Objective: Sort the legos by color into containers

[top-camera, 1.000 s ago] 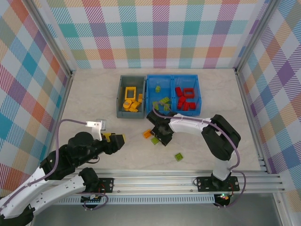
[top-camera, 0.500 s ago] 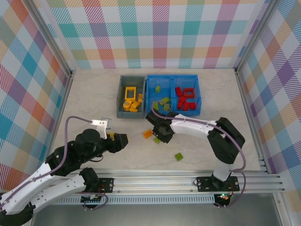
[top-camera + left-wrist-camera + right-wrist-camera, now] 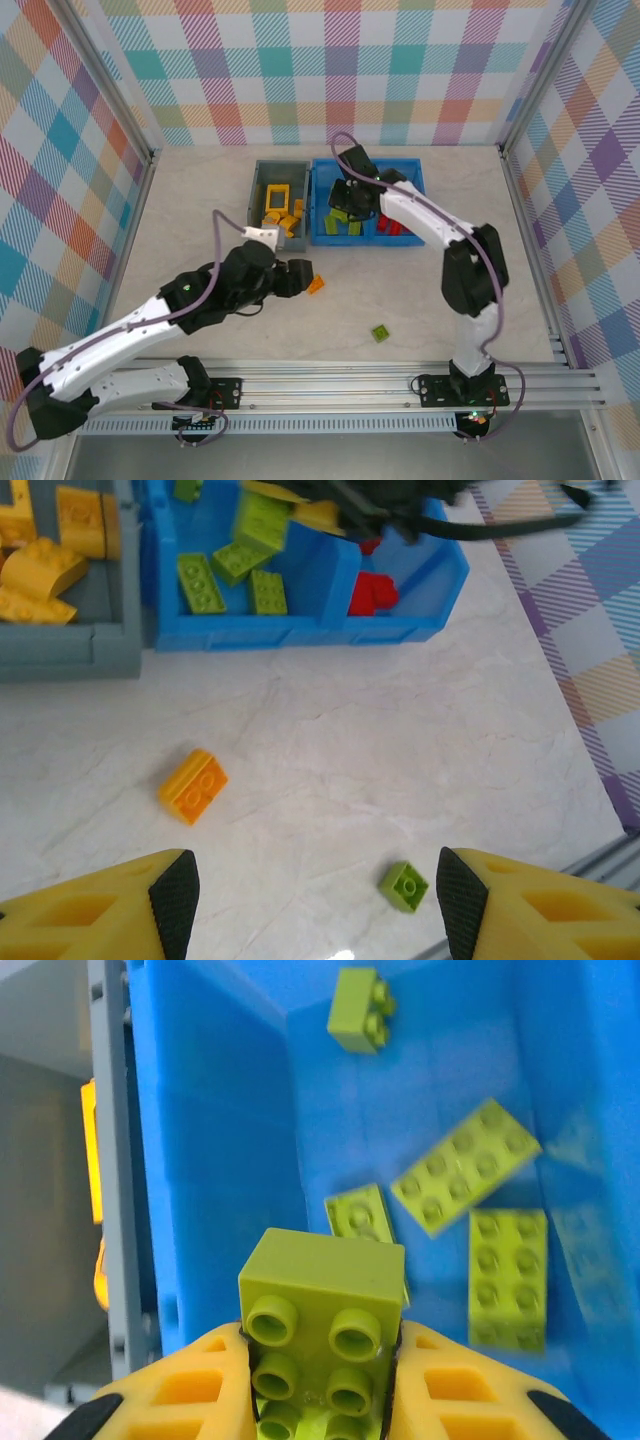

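Right wrist view: the right gripper (image 3: 322, 1385) is found clenched on a lime green studded plastic brick (image 3: 322, 1290). The brick is held above the lime compartment of the bright blue two-compartment plastic bin (image 3: 215, 1110), where other lime green bricks (image 3: 465, 1165) are noted lying on the floor.

In the top external view this gripper (image 3: 347, 200) is seen at upper centre of the frame, over the blue bin (image 3: 366, 241). The small grey open-top plastic bin (image 3: 253, 220), loaded with yellow and orange pieces, is set just beside it on the left.

The left gripper (image 3: 315, 895) is observed released, with nothing between its fingers, above the table (image 3: 400, 740). Two pieces are recorded loose on the table: an orange four-stud plastic brick (image 3: 193, 785) at centre left of the left wrist frame, and a small lime green square plastic brick (image 3: 403, 886) at lower centre, well apart from it.

The step in hand is judged to be the drop of the held brick, for which the jaws need only be opened where they are. Thereafter the orange brick is due for the grey bin and the loose lime brick for the lime compartment.
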You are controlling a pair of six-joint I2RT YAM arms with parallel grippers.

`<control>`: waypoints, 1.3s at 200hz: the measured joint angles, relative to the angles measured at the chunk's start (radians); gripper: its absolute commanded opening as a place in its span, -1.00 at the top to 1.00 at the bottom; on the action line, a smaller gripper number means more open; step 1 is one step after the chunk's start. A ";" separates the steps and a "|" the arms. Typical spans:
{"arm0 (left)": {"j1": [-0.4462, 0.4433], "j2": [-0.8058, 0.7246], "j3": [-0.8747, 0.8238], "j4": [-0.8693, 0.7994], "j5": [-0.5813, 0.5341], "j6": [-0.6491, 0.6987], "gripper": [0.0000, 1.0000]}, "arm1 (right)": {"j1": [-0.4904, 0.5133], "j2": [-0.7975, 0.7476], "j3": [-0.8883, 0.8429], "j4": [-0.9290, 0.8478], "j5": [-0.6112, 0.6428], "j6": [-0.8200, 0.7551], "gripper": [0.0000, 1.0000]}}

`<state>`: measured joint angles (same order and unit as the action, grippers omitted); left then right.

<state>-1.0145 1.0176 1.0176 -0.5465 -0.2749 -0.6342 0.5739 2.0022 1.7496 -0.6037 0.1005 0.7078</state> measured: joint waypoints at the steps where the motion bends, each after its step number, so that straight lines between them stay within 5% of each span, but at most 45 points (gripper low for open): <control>1: -0.003 0.004 0.003 0.000 -0.003 0.000 -0.33 | -0.002 0.009 0.012 -0.002 -0.002 -0.005 0.44; 59: -0.141 0.240 0.141 0.026 -0.302 0.001 -0.35 | -0.056 0.286 0.320 -0.116 -0.105 -0.094 0.38; 114: -0.145 0.285 0.141 0.025 -0.343 -0.009 -0.35 | -0.063 0.406 0.468 -0.189 -0.143 -0.123 -0.15; 151: -0.147 0.283 0.135 0.023 -0.344 -0.033 -0.36 | -0.065 0.386 0.444 -0.200 -0.143 -0.126 -0.21; 184: -0.143 0.283 0.131 -0.038 -0.338 -0.085 -0.51 | -0.062 0.232 0.293 -0.177 -0.131 -0.138 -0.16; 219: -0.041 0.313 0.122 -0.118 -0.219 -0.171 -0.58 | -0.027 -0.116 0.021 -0.111 -0.068 -0.166 -0.18; 260: 0.137 0.435 0.071 -0.127 -0.031 -0.249 -0.69 | 0.177 -0.620 -0.427 -0.011 -0.004 -0.227 -0.42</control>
<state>-0.8776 1.4521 1.0882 -0.6739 -0.3061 -0.8837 0.7506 1.3819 1.3224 -0.6144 0.0967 0.4808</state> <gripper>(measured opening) 0.836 0.689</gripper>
